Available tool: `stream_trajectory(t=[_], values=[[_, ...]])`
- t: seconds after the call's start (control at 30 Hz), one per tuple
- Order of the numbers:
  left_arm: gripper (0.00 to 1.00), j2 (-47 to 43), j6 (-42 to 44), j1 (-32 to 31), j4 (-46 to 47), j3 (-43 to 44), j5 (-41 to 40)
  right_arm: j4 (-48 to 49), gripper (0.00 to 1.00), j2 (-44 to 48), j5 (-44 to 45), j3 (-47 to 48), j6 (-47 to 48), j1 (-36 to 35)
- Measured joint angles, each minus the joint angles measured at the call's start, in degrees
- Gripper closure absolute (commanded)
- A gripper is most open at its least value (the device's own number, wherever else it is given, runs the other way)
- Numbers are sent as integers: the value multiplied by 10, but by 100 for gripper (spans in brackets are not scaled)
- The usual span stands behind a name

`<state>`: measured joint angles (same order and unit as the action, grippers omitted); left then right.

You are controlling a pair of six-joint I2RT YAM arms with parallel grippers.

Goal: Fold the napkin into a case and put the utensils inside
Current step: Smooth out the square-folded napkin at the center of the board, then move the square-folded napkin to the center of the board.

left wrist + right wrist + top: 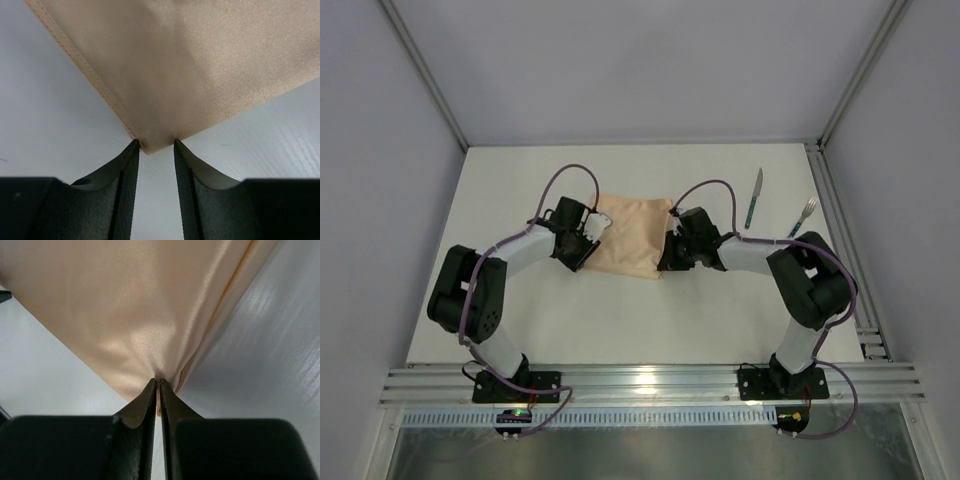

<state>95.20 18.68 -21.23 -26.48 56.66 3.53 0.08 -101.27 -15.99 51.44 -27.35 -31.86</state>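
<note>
At the top view's scale, the side edges of the napkin [632, 238] are covered by the left gripper [598, 226] and the right gripper [670, 243], so no grip can be judged there. In both wrist views the cloth is cut off by the upper picture edge. In the right wrist view its corner is hidden between the pinched fingers [142, 407]. The tines of the fork [804, 214] are too small to be counted.

No legible writing anywhere.
Neither the napkin [632, 238] nor the white desk [620, 322] shows any lettering, number, brand or label that can be read.
</note>
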Motion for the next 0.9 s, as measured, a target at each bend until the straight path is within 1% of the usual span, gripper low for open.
stream_trajectory(t=[0.13,0.27,0.37,0.47,0.57,0.67,0.7,0.8,0.9], values=[[65,5,1,0,1,-15,-5,33,90,4,-2,-20,-9,1],[65,3,3,0,5,-17,-4,42,90,13,-2,-31,-8,1],[64,-6,11,0,3,-23,9,17,86,19,-2,-25,8,1],[59,-36,30,0,-9,-31,37,-24,84,32,-7,-11,36,1],[53,-89,66,0,-21,-32,70,-50,82,51,-26,6,59,1],[46,-142,116,-5,-23,-34,86,-57,81,78,-54,20,72,4],[45,-154,135,-9,-22,-36,90,-56,80,86,-66,22,74,6],[41,-158,191,-27,-18,-45,91,-49,80,104,-95,24,75,18],[39,-133,241,-46,-15,-61,80,-48,80,108,-108,24,75,32]])
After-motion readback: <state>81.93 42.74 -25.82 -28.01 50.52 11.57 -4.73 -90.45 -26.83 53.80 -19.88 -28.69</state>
